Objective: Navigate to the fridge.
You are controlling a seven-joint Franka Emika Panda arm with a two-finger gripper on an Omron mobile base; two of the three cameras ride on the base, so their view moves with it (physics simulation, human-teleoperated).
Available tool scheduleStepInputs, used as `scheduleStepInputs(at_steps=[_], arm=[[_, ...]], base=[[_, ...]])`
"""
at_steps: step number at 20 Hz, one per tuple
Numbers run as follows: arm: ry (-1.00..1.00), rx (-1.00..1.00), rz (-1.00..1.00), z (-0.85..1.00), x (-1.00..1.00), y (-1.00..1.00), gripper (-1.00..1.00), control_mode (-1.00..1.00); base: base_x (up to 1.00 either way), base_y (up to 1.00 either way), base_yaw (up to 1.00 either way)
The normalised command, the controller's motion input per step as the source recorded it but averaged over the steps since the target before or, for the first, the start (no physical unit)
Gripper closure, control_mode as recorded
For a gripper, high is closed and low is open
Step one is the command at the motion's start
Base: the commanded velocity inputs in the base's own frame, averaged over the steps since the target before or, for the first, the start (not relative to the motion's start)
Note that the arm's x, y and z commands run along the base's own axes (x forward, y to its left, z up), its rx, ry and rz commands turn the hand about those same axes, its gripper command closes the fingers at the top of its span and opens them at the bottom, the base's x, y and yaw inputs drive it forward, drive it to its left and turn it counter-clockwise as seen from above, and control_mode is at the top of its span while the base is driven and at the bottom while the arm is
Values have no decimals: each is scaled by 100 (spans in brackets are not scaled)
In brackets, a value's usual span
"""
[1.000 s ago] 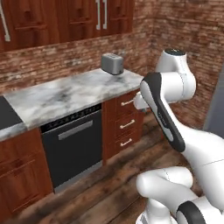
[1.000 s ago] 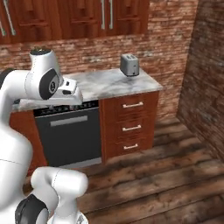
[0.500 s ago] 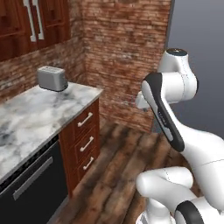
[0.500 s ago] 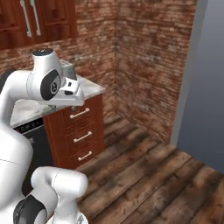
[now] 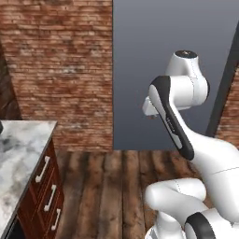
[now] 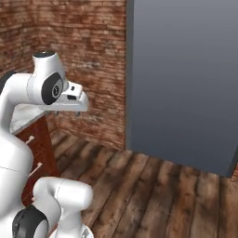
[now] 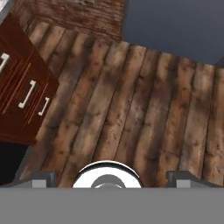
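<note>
Grey fridge [image 5: 168, 42] faces the robot

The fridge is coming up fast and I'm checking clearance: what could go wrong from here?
1. The fridge shows a plain grey side, no handles, so the base may stop at the wrong face.
2. The drawer cabinet sits close on the left; a tight turn could clip its corner.
3. The arm's elbow juts toward the fridge and might graze it if the base drives too near.

Fridge [image 6: 186, 79] top beyond frame edge
</note>
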Motion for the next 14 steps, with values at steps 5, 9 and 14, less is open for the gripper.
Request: scheduleStepInputs(at_steps=[5, 9, 14], arm=[[0, 0, 0, 0, 0, 0, -100, 100], [0, 0, 0, 0, 0, 0, -100, 100], [0, 0, 0, 0, 0, 0, -100, 100]], base=[[68, 13, -75], [55, 3, -76], [46, 0, -79]])
